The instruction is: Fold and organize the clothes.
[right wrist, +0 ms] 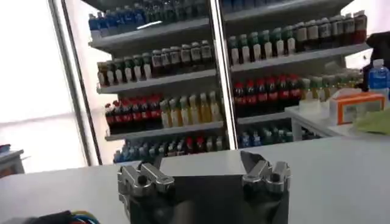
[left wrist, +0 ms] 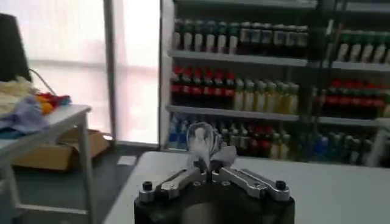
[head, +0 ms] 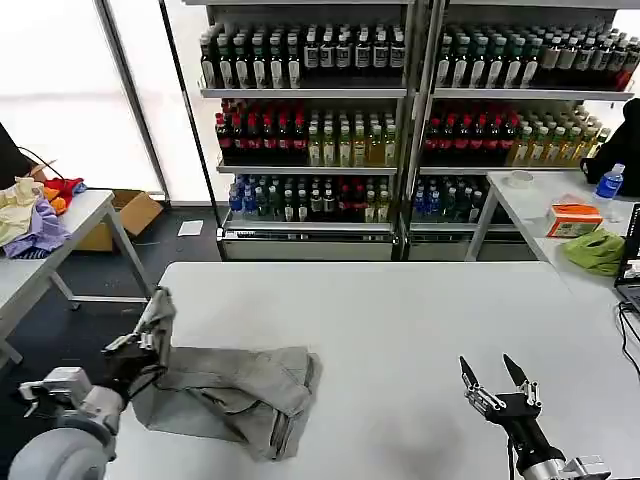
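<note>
A white table (head: pixel 400 330) fills the foreground, seen from above by the robot's head camera. On the table's left part lies a light grey shirt (head: pixel 235 395), crumpled and partly folded over itself, with thick folds bunched toward its right end. The left gripper (head: pixel 148 335) sits at the shirt's left edge, near the table's left side, with its fingers closed on a fold of the grey cloth and that fold lifted up off the table, so a strip of fabric rises above the rest of the garment. In the left wrist view the same gripper (left wrist: pixel 212 165) shows its two metal fingers pinched together on a small tuft of pale cloth that sticks up between them. The right gripper (head: pixel 496 380) rests low over the table's right front area, well apart from the shirt, its two dark pointed fingers spread apart and holding nothing. In the right wrist view that gripper (right wrist: pixel 204 176) also shows its fingers spread wide with bare tabletop beyond. Behind the table stand shelves (head: pixel 400 95) packed with rows of drink bottles. A side table on the left carries a heap of coloured clothes (head: pixel 35 215), and another side table on the right holds a green cloth (head: pixel 595 250).
</note>
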`<action>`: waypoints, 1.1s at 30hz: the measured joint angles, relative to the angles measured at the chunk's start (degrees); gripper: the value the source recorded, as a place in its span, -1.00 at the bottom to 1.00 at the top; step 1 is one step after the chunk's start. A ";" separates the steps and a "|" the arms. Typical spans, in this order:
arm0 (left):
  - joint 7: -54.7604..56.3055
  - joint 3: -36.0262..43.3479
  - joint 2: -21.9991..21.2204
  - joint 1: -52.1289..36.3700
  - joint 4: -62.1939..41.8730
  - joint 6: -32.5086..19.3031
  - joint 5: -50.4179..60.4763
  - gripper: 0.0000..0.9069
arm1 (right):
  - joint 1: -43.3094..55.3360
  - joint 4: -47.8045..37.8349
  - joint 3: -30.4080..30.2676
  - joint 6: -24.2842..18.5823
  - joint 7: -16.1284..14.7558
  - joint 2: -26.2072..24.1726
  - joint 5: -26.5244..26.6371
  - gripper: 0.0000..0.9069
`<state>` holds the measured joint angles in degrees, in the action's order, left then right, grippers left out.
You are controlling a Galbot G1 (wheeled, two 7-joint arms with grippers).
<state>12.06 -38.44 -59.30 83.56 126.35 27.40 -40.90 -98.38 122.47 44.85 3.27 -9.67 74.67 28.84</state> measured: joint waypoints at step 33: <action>-5.88 22.68 -8.23 1.43 0.34 4.57 12.14 1.00 | -0.27 -1.41 -0.28 -0.47 -0.06 -0.05 -0.84 1.00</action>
<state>6.18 -15.77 -67.53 84.99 126.69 31.98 -28.75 -98.65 121.06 44.57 2.79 -9.73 74.61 27.99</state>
